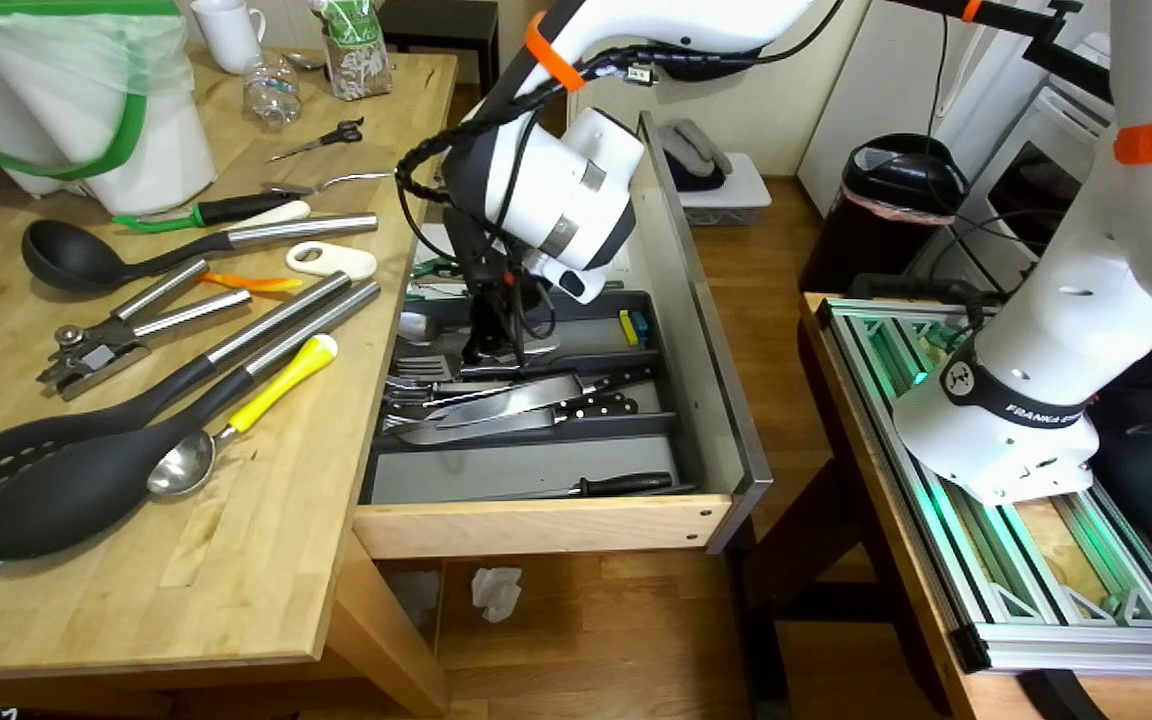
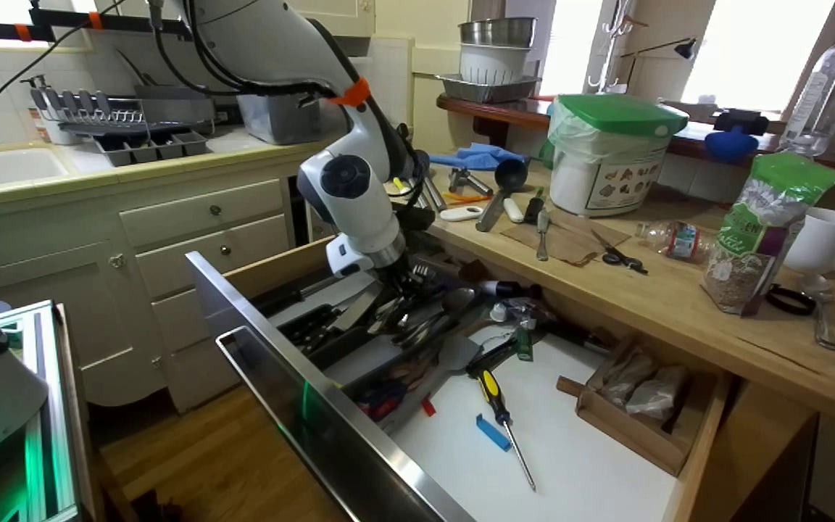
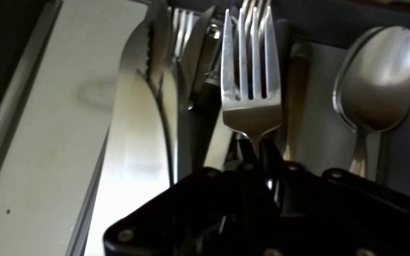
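In the wrist view a four-tined metal fork (image 3: 253, 115) stands out ahead of my gripper (image 3: 256, 151), its narrow neck pinched between the dark fingertips. The fork's handle is hidden by the gripper body. More forks and knives lie beneath it, partly covered. To the left rests a wide knife blade (image 3: 133, 142); to the right, spoons (image 3: 383, 78) are stacked in the tray. Both exterior views have the gripper (image 1: 491, 345) pointing down into the dark cutlery tray (image 1: 536, 460) in the pulled-out drawer (image 2: 548, 464).
Black-handled knives (image 1: 516, 405) lie in the tray near the gripper. The drawer also holds a yellow-black screwdriver (image 2: 493, 395) and a cardboard box (image 2: 628, 428). On the wooden counter are a black ladle (image 1: 76, 260), large spoons, scissors (image 1: 331, 135) and a white bin (image 2: 591, 174).
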